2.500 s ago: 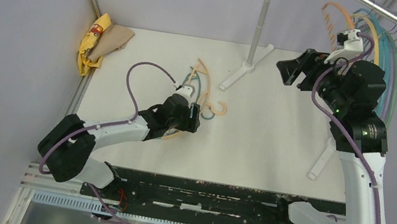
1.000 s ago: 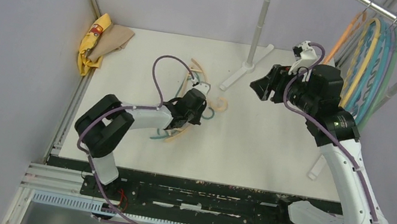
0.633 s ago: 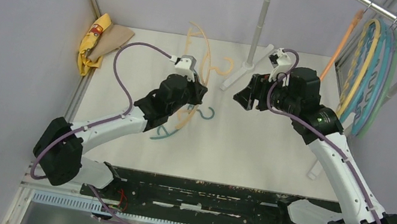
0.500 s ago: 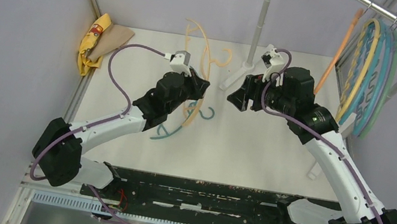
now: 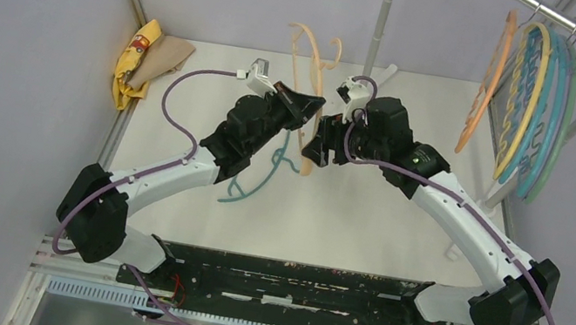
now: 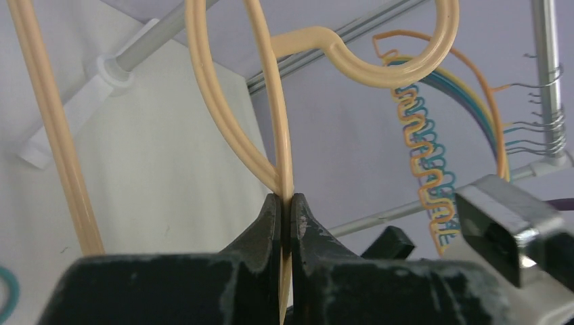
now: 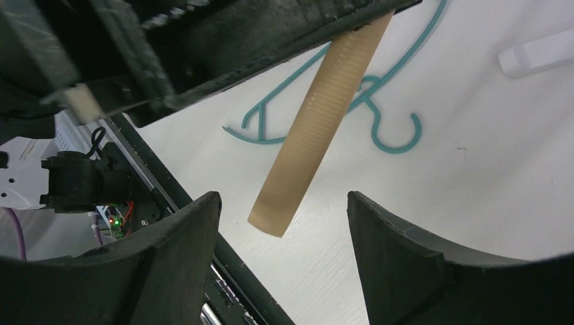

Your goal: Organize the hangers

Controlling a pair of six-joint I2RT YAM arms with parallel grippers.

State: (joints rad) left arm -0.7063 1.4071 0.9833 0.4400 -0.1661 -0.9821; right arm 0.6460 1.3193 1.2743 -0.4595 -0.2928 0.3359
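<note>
Left pincer (image 6: 285, 203): pressed together on a thin strand of the tan hanger (image 6: 57, 135), which it holds in the air above the surface (image 5: 380, 222).
Right pincer (image 7: 283, 203): spread wide and gripping nothing; the tan hanger's lower end shows between its fingers.
Teal hanger (image 7: 394, 149): flat on the surface beneath both pincers.
Hung hangers (image 5: 534, 98): orange, yellow, teal and green, hooked on the rail (image 5: 556, 17) at far right.
Cloth (image 5: 147, 59): far-left corner.

We find no text, label, brand, number or sign that we can read in any view; the yellow cloth (image 5: 137, 49) carries a small red print, too small for us to make out.
</note>
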